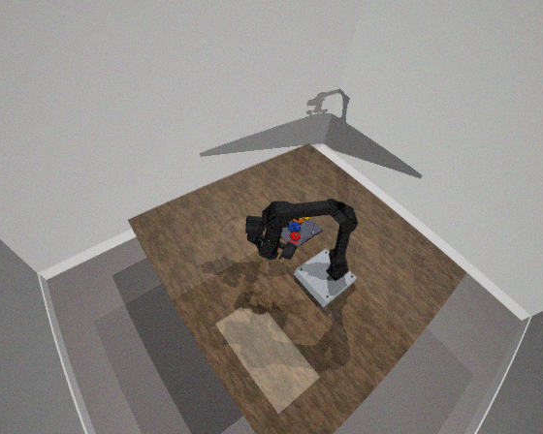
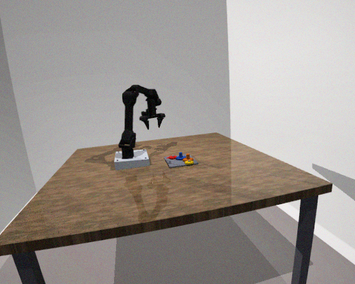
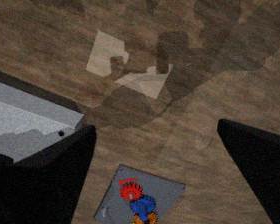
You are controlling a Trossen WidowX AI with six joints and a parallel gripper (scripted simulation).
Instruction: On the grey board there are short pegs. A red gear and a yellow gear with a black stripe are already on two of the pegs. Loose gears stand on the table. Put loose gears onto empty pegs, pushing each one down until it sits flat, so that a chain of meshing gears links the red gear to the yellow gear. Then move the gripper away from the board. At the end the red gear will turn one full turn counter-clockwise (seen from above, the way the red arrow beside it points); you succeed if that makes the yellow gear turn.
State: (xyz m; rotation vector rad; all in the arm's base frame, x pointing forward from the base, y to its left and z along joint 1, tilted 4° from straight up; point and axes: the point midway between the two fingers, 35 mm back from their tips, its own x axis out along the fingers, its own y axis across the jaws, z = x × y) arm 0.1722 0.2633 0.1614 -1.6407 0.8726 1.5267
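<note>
With red, blue, orange and yellow toothed gears (image 1: pixel 295 236) (image 2: pixel 180 158) (image 3: pixel 142 204) apparently chained across the grey board (image 1: pixel 316 231) (image 2: pixel 175 163) (image 3: pixel 161 189), right of centre in the exterior frame, and the black two-fingered gripper (image 1: pixel 279 258) (image 2: pixel 153 128) (image 3: pixel 157 127) spread, empty and well above, probably only the turning test remains, though full seating is unclear.

I see a brown wood-grain desk (image 1: pixel 390 271) (image 2: pixel 242 184) (image 3: pixel 191 135) on dark legs. Pale grey walls (image 1: pixel 128 87) (image 2: pixel 115 47) meet white baseboards (image 1: pixel 419 228) (image 2: pixel 331 241).
</note>
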